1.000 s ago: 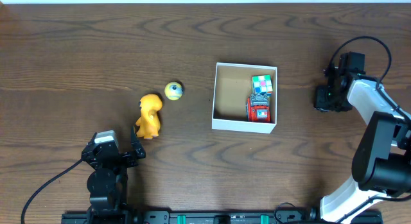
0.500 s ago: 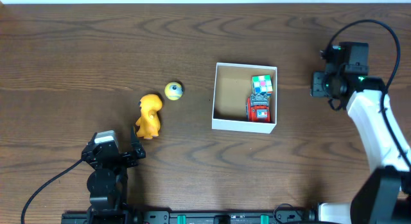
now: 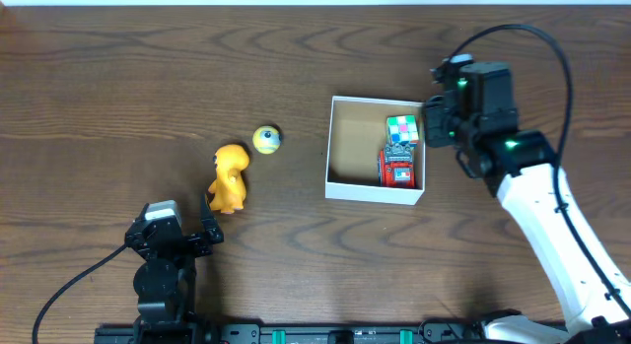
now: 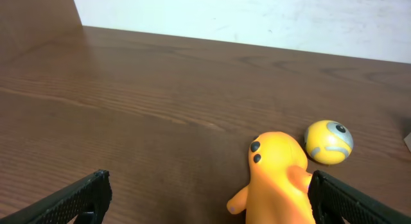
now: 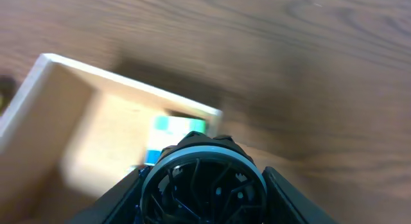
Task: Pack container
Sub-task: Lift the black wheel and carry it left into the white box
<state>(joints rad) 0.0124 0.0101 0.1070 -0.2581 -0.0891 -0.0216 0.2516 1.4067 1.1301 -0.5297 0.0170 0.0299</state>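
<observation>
The square, shallow, white-walled cardboard container (image 3: 329, 152) sits flat just right of centre on the dark wooden table (image 3: 118, 78), open side up. Being square, it has no long axis. A multicoloured puzzle cube (image 3: 402, 130) and a red toy vehicle (image 3: 397, 169) lie along its 3 o'clock wall. The right gripper (image 5: 204, 185), well off at 3 o'clock a second ago, is now at the container's 2 o'clock corner, clasping a dark round object with a pale ring (image 5: 204, 161), probably the next piece in. At 9 o'clock an orange plastic figure (image 3: 229, 178) and a yellow ball (image 3: 267, 139) remain outside. The left gripper (image 4: 209, 185) is spread wide beside the figure.
</observation>
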